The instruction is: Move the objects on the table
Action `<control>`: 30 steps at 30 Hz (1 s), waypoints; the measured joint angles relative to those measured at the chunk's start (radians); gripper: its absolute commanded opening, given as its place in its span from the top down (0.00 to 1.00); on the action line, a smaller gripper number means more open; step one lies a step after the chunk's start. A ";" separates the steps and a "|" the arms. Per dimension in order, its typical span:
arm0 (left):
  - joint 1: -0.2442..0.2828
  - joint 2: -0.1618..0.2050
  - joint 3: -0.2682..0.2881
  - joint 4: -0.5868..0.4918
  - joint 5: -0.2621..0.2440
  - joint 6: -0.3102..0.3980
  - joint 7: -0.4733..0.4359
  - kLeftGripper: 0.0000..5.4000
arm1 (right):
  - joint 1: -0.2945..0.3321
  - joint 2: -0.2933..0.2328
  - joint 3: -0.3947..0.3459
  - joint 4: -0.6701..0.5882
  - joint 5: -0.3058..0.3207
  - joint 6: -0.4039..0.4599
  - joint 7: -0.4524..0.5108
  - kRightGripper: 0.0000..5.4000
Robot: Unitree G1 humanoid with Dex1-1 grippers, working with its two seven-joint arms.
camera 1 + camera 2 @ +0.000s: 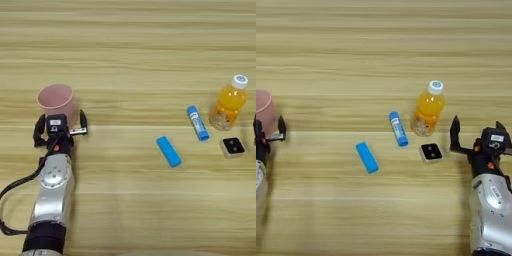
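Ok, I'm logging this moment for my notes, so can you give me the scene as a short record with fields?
surface: wooden table
left gripper: open, fingers either side of the pink cup's base
pink cup: upright, far left
right gripper: open, right of the black-topped square, holding nothing
orange-juice bottle: upright, white cap
blue tube: lying left of the bottle
blue flat bar: lying, centre
black-topped square: in front of the bottle

We see a pink cup [56,101], an orange bottle [228,103] capped white, two blue pieces, and tan plank-grained table [130,45].
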 measured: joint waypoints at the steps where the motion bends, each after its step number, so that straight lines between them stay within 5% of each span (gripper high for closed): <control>1: -0.007 0.000 0.000 0.005 0.000 -0.004 0.000 0.00 | 0.000 0.000 0.000 0.000 0.000 0.000 0.000 0.01; 19: -0.046 0.002 0.000 0.066 0.002 -0.045 0.011 0.00 | 0.000 0.000 0.001 0.000 0.000 0.000 0.001 0.01; 30: -0.056 0.006 0.012 0.097 -0.001 -0.076 0.017 0.24 | 0.000 0.000 0.001 0.000 0.000 0.000 0.001 0.00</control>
